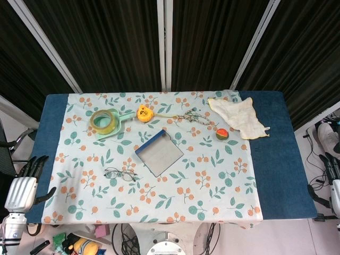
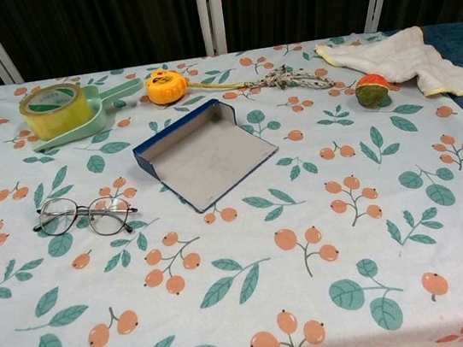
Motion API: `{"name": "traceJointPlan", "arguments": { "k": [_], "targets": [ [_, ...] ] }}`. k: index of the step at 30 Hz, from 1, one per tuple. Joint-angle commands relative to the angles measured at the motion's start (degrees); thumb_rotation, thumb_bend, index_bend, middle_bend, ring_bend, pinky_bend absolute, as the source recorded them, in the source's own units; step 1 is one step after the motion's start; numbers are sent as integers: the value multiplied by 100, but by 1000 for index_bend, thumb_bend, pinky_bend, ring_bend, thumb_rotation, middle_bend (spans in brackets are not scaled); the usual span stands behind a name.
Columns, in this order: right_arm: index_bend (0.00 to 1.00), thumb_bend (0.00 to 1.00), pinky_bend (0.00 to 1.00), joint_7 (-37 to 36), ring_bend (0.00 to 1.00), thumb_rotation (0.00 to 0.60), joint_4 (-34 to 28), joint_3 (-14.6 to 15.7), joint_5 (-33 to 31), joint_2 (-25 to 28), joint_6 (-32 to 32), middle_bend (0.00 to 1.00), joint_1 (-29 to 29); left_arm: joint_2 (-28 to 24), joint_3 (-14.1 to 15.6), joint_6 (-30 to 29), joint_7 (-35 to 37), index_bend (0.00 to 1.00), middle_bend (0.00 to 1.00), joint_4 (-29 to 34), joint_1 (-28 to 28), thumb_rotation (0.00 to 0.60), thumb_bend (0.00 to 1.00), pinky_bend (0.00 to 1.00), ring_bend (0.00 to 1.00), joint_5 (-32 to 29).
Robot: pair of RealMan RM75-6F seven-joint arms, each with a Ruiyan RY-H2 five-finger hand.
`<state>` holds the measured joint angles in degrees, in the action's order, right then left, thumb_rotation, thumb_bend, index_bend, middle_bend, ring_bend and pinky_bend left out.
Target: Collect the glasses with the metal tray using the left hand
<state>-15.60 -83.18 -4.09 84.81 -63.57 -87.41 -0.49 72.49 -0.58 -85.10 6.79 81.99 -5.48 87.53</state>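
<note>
Nearest you, the glasses (image 2: 85, 216) lie folded shut on the worktop (image 2: 378, 231), just left of the metal tray (image 2: 203, 153), whose open lip faces right-front, away from them. Your left hand (image 1: 24, 186) hangs off the worktop's left edge, fingers spread and holding nothing. You would need it on the tray's walled side to scoop.

Overhead head view; closer, oblique chest view
</note>
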Motion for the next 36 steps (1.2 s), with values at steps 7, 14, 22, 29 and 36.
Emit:
{"name": "traceJointPlan", "arguments": {
  "k": [7,14,22,29,36],
  "targets": [
    [0,231,0,-112,0,600,35,-4,50,19,-66,0,-18,-46,28,70,-56,44,66,187,-75,600,223,139,20,128],
    [0,230,0,-128,0,600,-16,-19,88,83,-150,0,-39,-84,-33,463,-257,75,66,741,-575,600,281,139,20,546],
    [0,230,0,-80,0,600,-135,-57,95,182,-196,0,-34,189,-247,1703,-721,82,74,1193,-1688,600,412,139,20,899],
    [0,230,0,-201,0,600,-75,-34,13,225,-232,0,-129,762,-486,2883,-1553,74,75,1221,-2444,600,429,139,20,335],
    [0,230,0,-410,0,600,16,-103,-102,235,-362,0,-233,1326,-509,3230,-2600,74,84,894,-2741,600,430,139,17,-94]
  ]
}}
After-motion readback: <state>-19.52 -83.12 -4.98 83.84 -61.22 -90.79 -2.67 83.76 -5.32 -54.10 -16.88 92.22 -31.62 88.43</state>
